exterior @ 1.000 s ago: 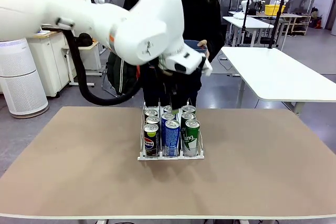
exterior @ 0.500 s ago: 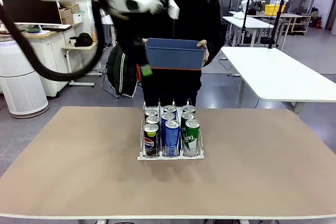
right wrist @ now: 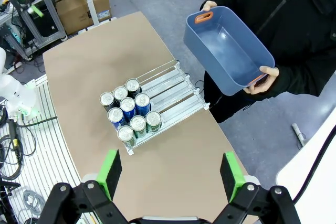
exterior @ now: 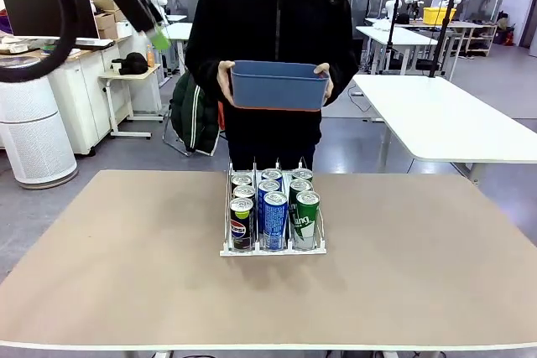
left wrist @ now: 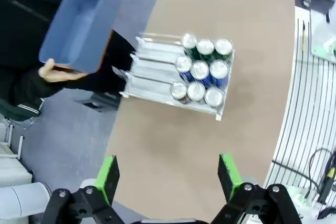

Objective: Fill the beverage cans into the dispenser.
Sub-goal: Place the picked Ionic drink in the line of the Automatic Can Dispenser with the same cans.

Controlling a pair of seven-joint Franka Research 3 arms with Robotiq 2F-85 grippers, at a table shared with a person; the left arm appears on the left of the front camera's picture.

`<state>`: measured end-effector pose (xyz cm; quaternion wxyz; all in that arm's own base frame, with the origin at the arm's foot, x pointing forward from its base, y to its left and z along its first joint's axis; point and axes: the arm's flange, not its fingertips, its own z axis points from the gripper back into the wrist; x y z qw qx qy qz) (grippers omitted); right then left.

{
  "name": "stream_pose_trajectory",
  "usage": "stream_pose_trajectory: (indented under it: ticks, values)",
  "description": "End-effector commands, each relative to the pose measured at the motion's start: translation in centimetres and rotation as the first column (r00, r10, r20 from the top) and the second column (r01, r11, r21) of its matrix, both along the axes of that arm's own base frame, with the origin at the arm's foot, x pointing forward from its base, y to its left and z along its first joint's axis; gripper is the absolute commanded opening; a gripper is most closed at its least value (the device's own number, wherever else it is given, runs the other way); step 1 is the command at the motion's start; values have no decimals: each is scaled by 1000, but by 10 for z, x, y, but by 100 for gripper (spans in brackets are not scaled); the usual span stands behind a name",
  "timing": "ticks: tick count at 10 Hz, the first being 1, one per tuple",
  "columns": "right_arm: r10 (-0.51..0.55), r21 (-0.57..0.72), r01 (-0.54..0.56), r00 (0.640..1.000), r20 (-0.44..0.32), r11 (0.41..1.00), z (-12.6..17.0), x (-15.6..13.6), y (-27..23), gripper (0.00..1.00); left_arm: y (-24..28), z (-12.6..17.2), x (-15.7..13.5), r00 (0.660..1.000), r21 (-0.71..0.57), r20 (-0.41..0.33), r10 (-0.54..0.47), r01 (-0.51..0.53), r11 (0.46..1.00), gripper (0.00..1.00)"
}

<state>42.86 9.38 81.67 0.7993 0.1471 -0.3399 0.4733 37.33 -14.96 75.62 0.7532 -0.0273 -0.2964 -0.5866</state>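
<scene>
Plainly, we read Pepsi on the black front can (exterior: 241, 225); the blue (exterior: 274, 222) and green (exterior: 306, 220) labels stay illegible. Nine cans fill the dispenser (left wrist: 157, 72) on the tabletop (exterior: 403, 274), far beyond both spread, empty pairs of fingers (left wrist: 107, 178) (right wrist: 231, 174).

The desk (exterior: 403, 274) lies bare on all sides of the dispenser (exterior: 273, 247); nine cans (exterior: 274, 217) crowd its near end, its far lanes seemingly free, under the person's blue tub (exterior: 278, 85).
</scene>
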Motion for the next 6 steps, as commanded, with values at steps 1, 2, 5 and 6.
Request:
stream_pose_trajectory:
  ticks: [1, 2, 5, 6]
  values:
    - [-3, 11, 3, 1000, -6, 1000, -1, -1, 0, 100, 4, 21, -3, 998, -127, 3, 68, -67, 990, 100]
    - [-3, 11, 3, 1000, -6, 1000, -1, -1, 0, 100, 12, 40, -2, 992, -161, 25, 122, -117, 980, 100]
    - [-3, 11, 3, 1000, -6, 1000, -1, -1, 0, 100, 26, 79, -2, 981, -191, 10, 192, -187, 964, 100]
    - [-3, 11, 3, 1000, -6, 1000, -1, -1, 0, 100, 30, 85, -2, 980, -192, 4, 200, -196, 962, 100]
